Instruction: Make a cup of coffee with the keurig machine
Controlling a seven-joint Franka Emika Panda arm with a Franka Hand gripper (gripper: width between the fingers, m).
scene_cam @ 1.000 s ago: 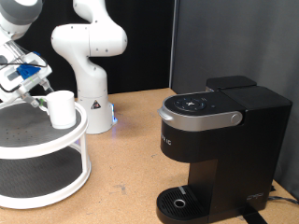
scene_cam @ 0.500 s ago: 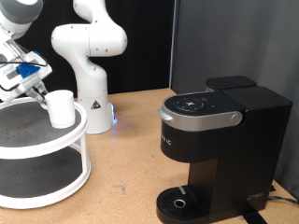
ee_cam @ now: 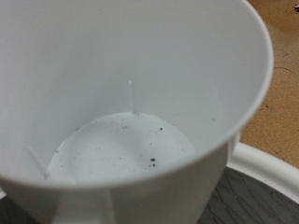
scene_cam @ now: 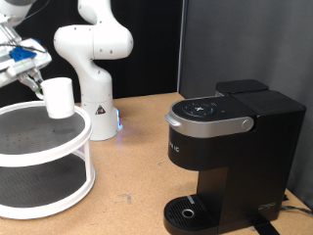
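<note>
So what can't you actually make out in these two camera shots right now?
- Gripper: exterior view, fingertips behind the cup, so the grip is unclear; the left edge crops the hand.
- Cup handle: only partly visible in the exterior view, at the cup's left side.
- Keurig machine: the bottom edge cuts off its drip base; button markings too small.
- Wrist view: the cup fills the frame, hiding the fingers and most of the white stand.

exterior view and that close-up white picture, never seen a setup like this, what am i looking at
The exterior view comes from a camera standing off the robot. The white jointed thing is a robot arm; its hand is at the exterior view's upper left, holding the white cup just above a white two-tier round shelf. The black Keurig machine sits at the right on a wooden table, lid closed. The close-up is the wrist view, a camera on the hand, looking down into the cup, which has dark specks on its bottom.
</note>
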